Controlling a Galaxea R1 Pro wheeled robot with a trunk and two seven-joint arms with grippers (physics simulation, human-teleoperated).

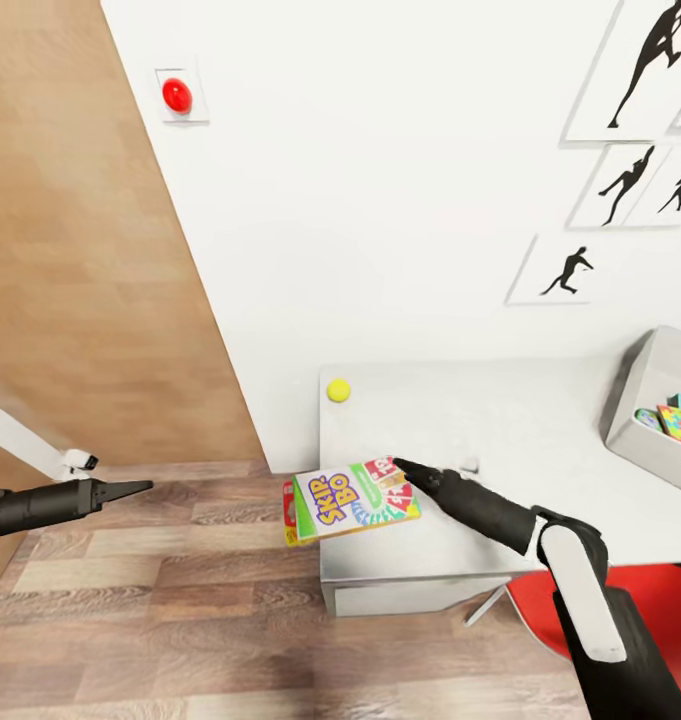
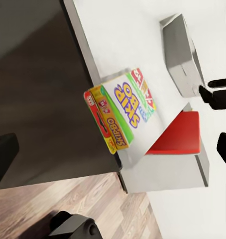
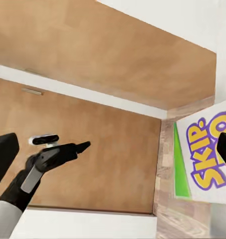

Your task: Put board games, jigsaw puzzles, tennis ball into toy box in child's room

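Evidently the game [image 1: 352,502], a flat, stiff box, overhung the counter's [image 1: 520,430] near-left corner; light and slick, it looked best pinched across the overhanging edge. The right gripper [image 1: 398,463] touched the box's far end, its opening unclear. The left gripper [image 1: 145,487] hung apart, open, empty.

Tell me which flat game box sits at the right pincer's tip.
The white-green Skip-Bo box, overhanging the table corner; right pincer at its far edge. Puzzle boxes lie in the toy box.
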